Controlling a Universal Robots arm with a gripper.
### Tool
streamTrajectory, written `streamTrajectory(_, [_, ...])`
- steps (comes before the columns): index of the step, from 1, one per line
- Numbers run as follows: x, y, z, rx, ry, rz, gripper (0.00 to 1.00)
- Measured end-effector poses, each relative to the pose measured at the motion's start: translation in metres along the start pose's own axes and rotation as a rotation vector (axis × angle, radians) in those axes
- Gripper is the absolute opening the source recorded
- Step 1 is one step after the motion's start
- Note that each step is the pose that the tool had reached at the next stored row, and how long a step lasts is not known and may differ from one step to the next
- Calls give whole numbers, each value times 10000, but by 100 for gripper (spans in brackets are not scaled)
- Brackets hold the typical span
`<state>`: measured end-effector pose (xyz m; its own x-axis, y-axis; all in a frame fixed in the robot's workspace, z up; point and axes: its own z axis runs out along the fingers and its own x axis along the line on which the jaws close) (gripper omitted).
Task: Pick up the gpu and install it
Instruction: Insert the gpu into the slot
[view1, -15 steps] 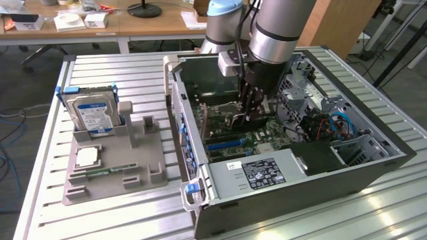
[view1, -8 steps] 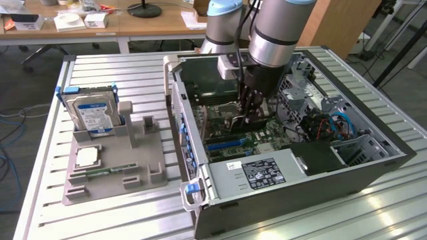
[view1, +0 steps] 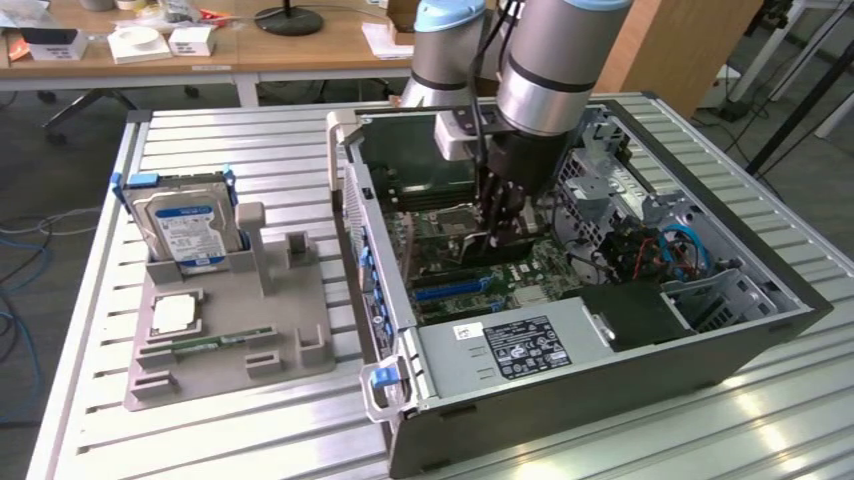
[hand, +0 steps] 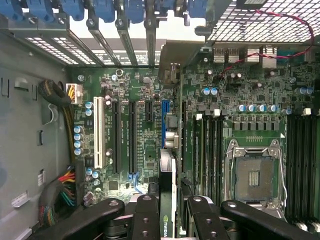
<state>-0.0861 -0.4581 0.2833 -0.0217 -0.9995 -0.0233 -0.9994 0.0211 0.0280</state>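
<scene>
Inside the open computer case (view1: 601, 345), the fingers (hand: 146, 220) pinch the gpu (hand: 167, 192) edge-on over the motherboard (hand: 145, 105).

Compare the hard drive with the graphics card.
The hard drive is silver with a blue label; the graphics card is dark. The hard drive stands in the gray holder on the table; the graphics card is gripped by the fingers inside the computer case. Both are flat rectangular parts on edge.

Wooden desk (view1: 334, 55) behind slatted metal table (view1: 254, 150)
</scene>
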Motion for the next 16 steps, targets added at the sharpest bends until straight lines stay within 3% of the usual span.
streamTrajectory(16, [23, 23, 8, 0, 0, 1, 27])
